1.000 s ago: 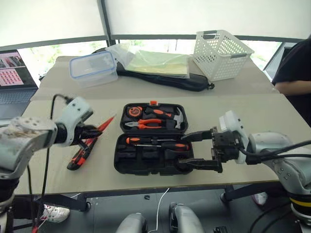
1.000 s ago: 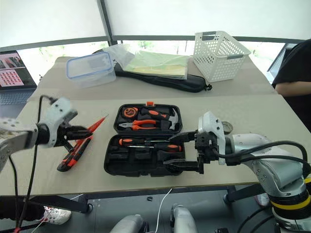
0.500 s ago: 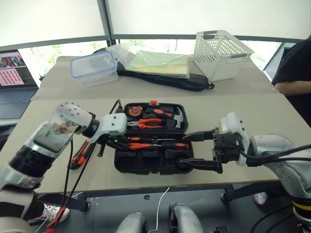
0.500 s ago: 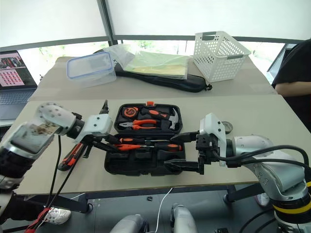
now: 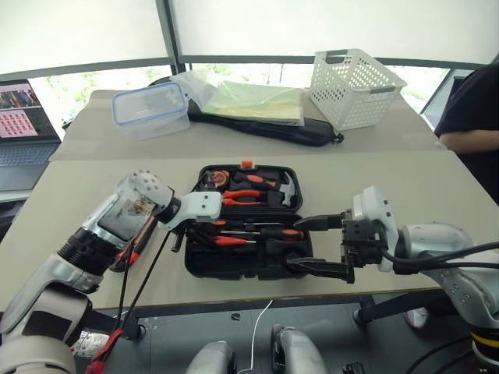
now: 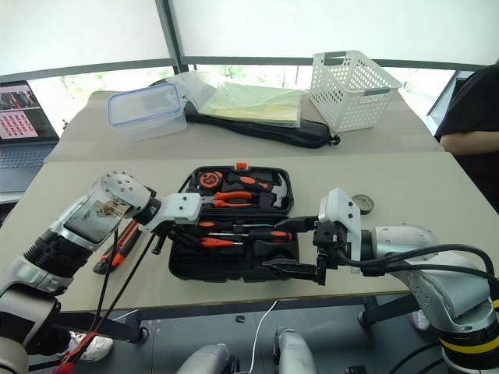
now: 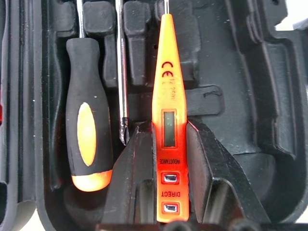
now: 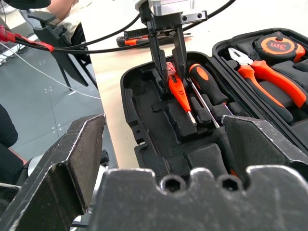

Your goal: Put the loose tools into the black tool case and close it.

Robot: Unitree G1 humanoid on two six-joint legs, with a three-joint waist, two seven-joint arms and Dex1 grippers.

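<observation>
Left gripper [image 7: 166, 144] angled down (clamping tester pen [image 7: 166, 115]).

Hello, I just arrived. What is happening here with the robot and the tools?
The robot is packing tools into the open black tool case. Its left gripper is shut on the orange tester pen and holds it over the case's front half, beside two screwdrivers lying there. The right gripper hangs open at the case's front right corner, holding nothing. An orange-black utility knife lies on the table, not yet packed.
</observation>
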